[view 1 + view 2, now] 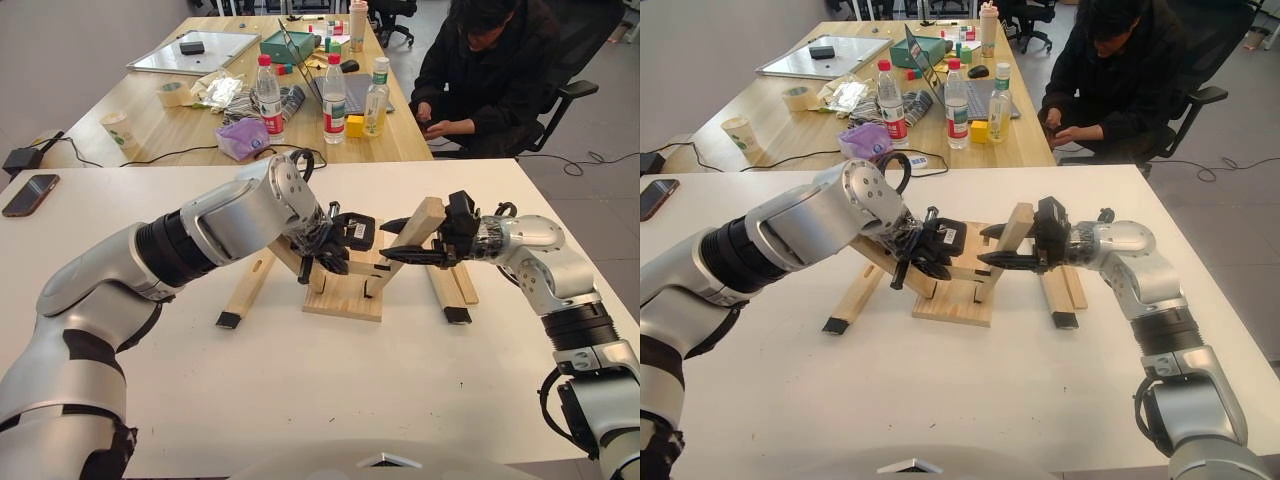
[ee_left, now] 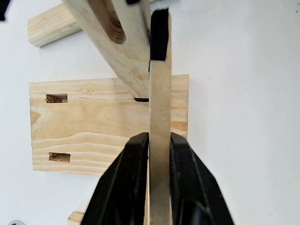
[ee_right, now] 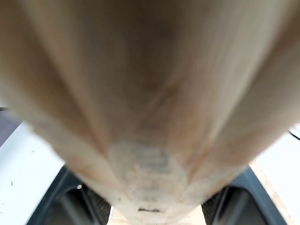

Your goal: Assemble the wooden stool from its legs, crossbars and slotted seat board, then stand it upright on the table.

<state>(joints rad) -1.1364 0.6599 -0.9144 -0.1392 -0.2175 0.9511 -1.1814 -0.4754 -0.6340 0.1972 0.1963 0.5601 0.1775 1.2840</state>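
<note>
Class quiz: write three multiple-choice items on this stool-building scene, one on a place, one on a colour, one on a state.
1. The pale wooden slotted seat board lies: A on the white table; B on the far desk; C held aloft.
2. The cap on the loose wooden leg is: A red; B black; C white.
3. The left gripper is: A open; B shut on nothing; C shut on a thin wooden slat.
Key: 1 A, it lies flat there; 2 B, its tip is black; 3 C, both fingers press the slat.
</note>
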